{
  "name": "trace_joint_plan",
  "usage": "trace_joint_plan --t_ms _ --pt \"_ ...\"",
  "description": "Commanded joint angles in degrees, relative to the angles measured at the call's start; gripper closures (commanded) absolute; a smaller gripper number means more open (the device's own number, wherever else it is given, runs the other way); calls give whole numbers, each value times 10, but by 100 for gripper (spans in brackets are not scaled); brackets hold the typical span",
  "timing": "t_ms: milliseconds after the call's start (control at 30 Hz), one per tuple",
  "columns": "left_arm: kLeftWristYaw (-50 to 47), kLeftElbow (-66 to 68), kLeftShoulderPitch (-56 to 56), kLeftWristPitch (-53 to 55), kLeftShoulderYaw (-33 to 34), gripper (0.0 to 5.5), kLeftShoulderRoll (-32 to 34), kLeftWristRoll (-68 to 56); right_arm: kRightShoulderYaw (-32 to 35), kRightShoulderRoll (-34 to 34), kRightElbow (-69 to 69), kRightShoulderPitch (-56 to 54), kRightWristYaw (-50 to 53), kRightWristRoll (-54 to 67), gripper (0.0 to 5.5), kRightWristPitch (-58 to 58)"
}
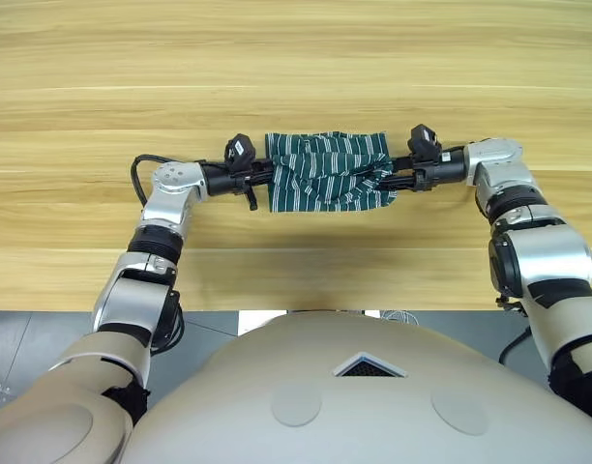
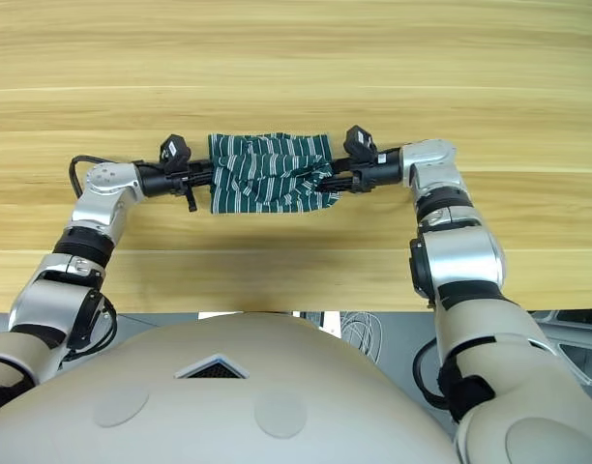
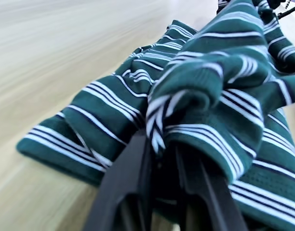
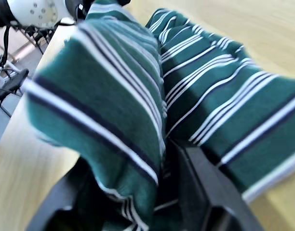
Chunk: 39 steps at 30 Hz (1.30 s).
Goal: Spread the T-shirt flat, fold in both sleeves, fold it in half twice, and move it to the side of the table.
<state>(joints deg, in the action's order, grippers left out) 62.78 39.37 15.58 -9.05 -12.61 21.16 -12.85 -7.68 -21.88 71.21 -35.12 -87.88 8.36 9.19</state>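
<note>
1. My left fingers point(image 3: 130, 185) are closed tight on the left edge of the green striped T-shirt point(image 1: 327, 171).
2. My right fingers point(image 4: 200, 187) are clamped on its right edge.
3. The T-shirt is bunched between them, over the middle of the wooden surface point(image 1: 296, 58).

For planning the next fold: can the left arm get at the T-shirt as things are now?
Yes, it seems so: the left end effector grips the T-shirt at its edge, and nothing stands between them.

Pale wooden table point(image 1: 296, 68), grey floor point(image 1: 25, 338)
</note>
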Motion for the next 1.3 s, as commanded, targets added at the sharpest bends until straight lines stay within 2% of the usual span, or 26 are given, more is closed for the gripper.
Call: trace_joint_plan --t_ms 33,167,333,467,667,767,900,1100,1200,1300 --pt "-20 -18 -20 25 20 435 9 7 35 0 -17 -17 -9 15 292 -7" --pt "-46 -64 -45 55 39 361 13 5 68 14 -72 -5 39 25 292 10" --pt "-99 -139 -90 116 65 284 4 -7 43 35 -133 19 196 -29 292 -10" --pt "-144 -140 -87 170 97 216 -15 -27 29 42 -136 23 283 -65 292 -13" --pt "-201 -130 -61 249 213 122 -26 -120 23 23 -109 21 375 -105 292 24" --pt "-218 -129 -59 257 245 68 -20 -132 50 6 -117 24 367 -80 292 43" --pt "-219 -163 -84 254 251 68 -17 -129 86 1 -179 51 319 -24 292 73" --pt "-222 -266 -136 178 233 68 -18 -92 139 19 -307 124 192 118 292 85" --pt "-235 -302 -146 151 223 68 -26 -78 125 22 -327 149 172 114 292 109" --pt "-251 -343 -150 124 236 68 -42 -93 64 26 -362 173 125 78 292 142"
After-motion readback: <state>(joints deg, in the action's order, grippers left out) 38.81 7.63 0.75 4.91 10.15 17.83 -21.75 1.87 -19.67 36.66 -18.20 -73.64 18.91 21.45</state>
